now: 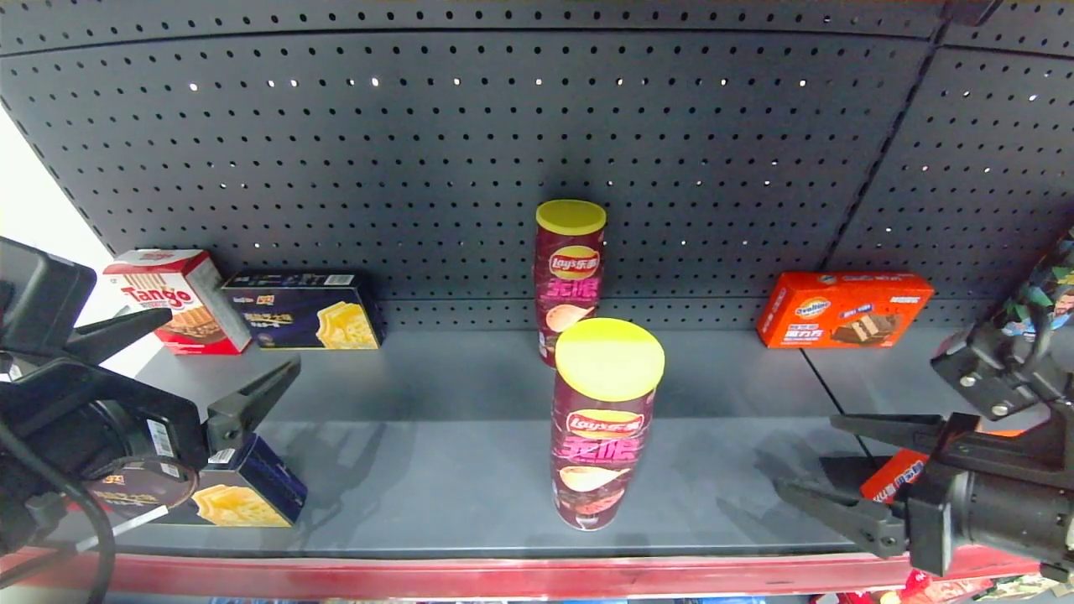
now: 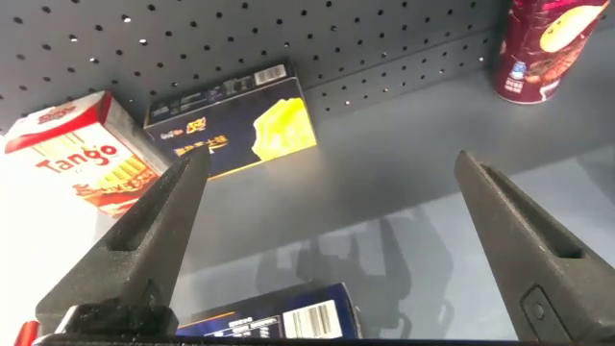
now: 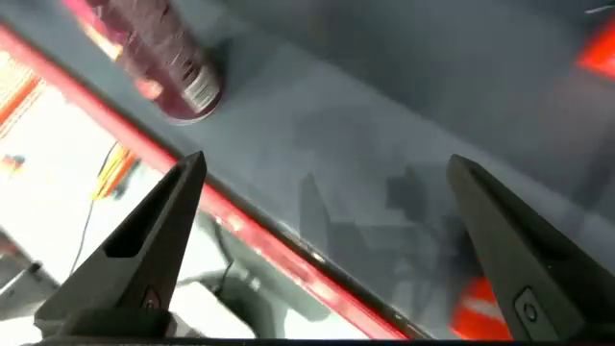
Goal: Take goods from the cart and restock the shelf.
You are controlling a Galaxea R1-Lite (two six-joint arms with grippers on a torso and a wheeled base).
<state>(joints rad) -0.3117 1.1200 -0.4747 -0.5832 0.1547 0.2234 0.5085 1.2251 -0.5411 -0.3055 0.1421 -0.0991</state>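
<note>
Two dark red chip cans with yellow lids stand mid-shelf, one at the front (image 1: 602,428) and one behind it (image 1: 570,277) by the back panel. My left gripper (image 1: 233,340) hangs open at the shelf's front left, just above a dark blue biscuit box (image 1: 243,495) that lies there. In the left wrist view its fingers (image 2: 154,240) are spread wide with nothing between them, the blue box (image 2: 279,322) just beneath. My right gripper (image 1: 805,453) stands open at the front right, beside an orange box (image 1: 894,474). Its wrist view shows the front can (image 3: 159,53) farther off.
Along the back stand a red-and-white wafer box (image 1: 176,298), a second dark blue box (image 1: 306,310) and an orange chocolate box (image 1: 843,308). The grey shelf (image 1: 419,453) has a red front lip (image 1: 470,575) and a perforated back panel (image 1: 419,151).
</note>
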